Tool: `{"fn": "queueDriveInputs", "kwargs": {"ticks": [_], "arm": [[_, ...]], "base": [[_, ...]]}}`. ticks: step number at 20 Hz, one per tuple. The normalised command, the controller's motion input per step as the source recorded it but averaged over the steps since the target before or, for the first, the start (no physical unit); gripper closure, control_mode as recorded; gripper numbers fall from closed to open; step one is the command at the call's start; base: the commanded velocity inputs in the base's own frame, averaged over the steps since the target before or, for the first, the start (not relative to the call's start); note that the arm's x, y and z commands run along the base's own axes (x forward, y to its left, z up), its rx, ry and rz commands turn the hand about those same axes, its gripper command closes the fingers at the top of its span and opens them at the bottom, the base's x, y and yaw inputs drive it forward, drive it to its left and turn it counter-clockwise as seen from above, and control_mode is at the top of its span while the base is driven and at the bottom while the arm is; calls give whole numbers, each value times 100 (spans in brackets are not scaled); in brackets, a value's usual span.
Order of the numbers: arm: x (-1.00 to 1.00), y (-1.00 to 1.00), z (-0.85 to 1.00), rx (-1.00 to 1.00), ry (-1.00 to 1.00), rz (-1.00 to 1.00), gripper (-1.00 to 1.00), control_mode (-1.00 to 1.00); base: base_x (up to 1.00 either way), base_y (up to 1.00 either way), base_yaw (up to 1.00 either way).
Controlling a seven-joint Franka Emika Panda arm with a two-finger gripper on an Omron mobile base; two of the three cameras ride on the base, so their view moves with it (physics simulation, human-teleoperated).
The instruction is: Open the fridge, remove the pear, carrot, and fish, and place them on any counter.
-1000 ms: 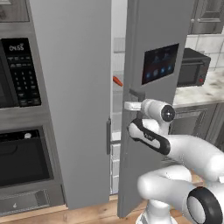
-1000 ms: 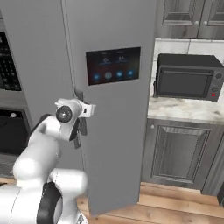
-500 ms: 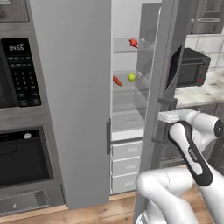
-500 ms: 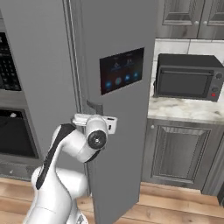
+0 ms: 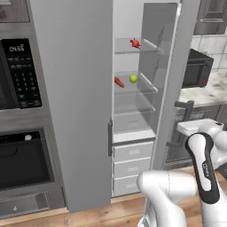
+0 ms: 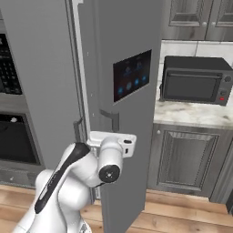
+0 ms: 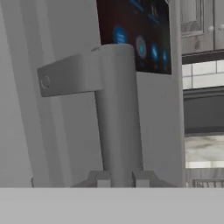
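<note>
Tall light-grey two-door fridge [image 5: 75, 102]: top cut off by the upper edge in both base views. Small red finned fish [image 5: 135, 43] on the top clear shelf: outline too small to resolve. Smooth orange-red carrot [image 5: 119, 82]: inner end hidden behind the closed left door. Vertical bar handle [image 7: 118, 113]: lower part hidden between the gripper [image 7: 119, 180] fingertips.

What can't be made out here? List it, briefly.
- Gripper: in the hand view only the finger tips show beside the door handle; contact is unclear.
- Fish: left base view, too small for detail.
- Carrot: left base view, its inner end is hidden by the left door.
</note>
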Motion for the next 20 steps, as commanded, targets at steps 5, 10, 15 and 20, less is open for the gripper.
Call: {"fn": "queueDriveInputs", "kwargs": {"ticks": [5,10,15,20], "arm": [[-74,-28,3,0,0,2,100,-100],[-69,-1,56,-7,11,0,100,-100],[-43,22,87,-11,27,0,100,-100],[-8,63,47,-18,39,-7,100,-100]], "base": [[0,0,0],[0,0,0],[0,0,0],[0,0,0]]}}
